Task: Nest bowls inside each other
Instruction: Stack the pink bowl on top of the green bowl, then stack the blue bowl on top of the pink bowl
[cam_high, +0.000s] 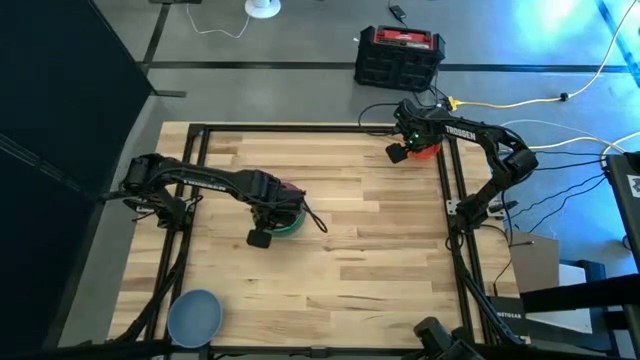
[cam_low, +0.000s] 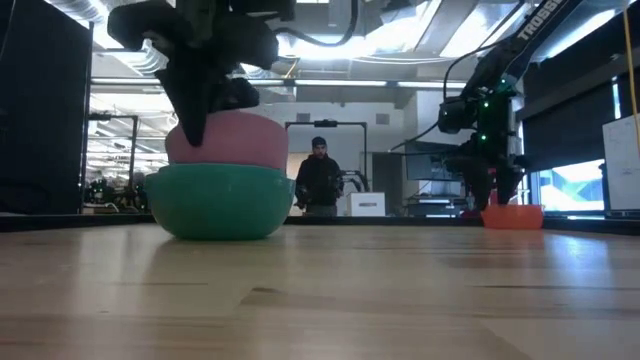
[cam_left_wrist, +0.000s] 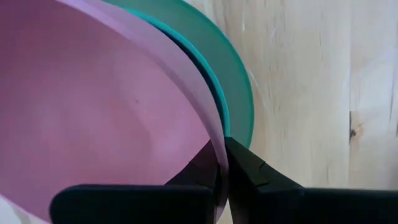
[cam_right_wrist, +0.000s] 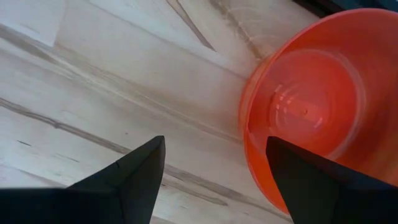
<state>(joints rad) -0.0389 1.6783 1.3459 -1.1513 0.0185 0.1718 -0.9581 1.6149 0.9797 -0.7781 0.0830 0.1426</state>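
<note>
A pink bowl (cam_left_wrist: 93, 106) stands inside a green bowl (cam_low: 215, 200) at the table's middle left, and its upper part rises above the green rim. My left gripper (cam_left_wrist: 222, 162) points down from above and is shut on the pink bowl. At the far right an orange-red bowl (cam_right_wrist: 311, 106) rests on its base on the table. My right gripper (cam_right_wrist: 214, 168) hangs open over its rim, one finger above the bowl's inside and one above the bare table. A light blue bowl (cam_high: 195, 317) sits at the near left corner. My left gripper pinches the pink bowl's rim (cam_left_wrist: 214, 134) between its two fingers, one finger inside the bowl and one outside. The fingers come from above, pointing down. The bowl's lower part is down in the green bowl (cam_left_wrist: 233, 81); whether it rests there I cannot tell.
A black frame (cam_high: 445, 190) runs round the wooden table top. Bare wood lies between the two arms and along the near edge. Beyond the table a person (cam_low: 318, 180) stands in the room, and a black and red case (cam_high: 398, 55) lies on the floor.
</note>
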